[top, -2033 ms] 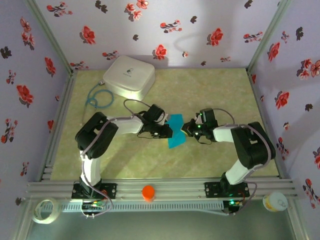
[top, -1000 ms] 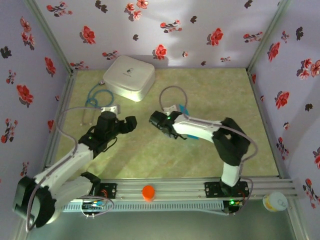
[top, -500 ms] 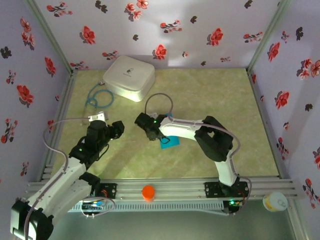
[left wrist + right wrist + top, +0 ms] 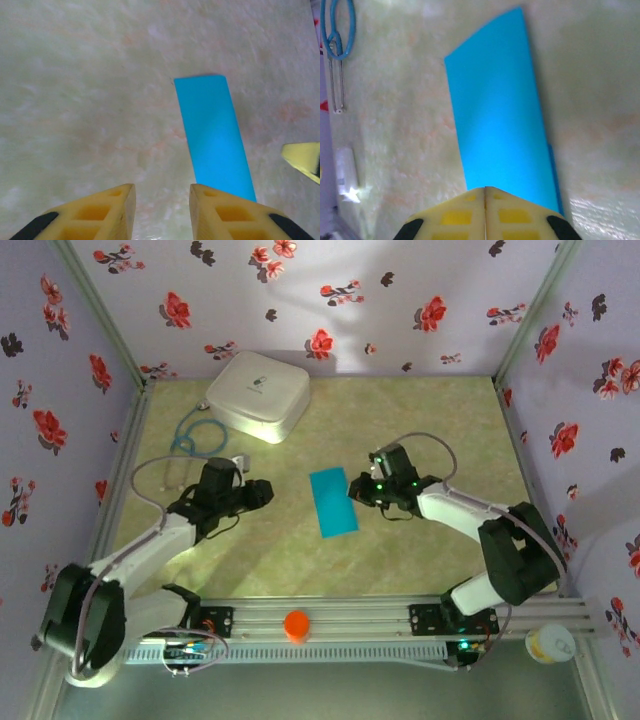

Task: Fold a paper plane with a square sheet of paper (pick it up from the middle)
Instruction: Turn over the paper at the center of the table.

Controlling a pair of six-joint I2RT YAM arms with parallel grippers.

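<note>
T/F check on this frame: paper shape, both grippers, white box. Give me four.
1. The blue paper lies on the table as a narrow rectangle. True.
2. The left gripper holds the blue paper. False: its jaws stand apart with nothing between them, and the paper lies ahead of it.
3. The right gripper is shut. True.
4. The white box sits on the blue paper. False: it stands at the far left, apart from it.

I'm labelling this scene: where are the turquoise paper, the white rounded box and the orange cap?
turquoise paper (image 4: pixel 333 502): top external view, middle of the strip.
white rounded box (image 4: pixel 258 393): top external view, centre of its top.
orange cap (image 4: pixel 296 625): top external view, centre of its top face.
</note>
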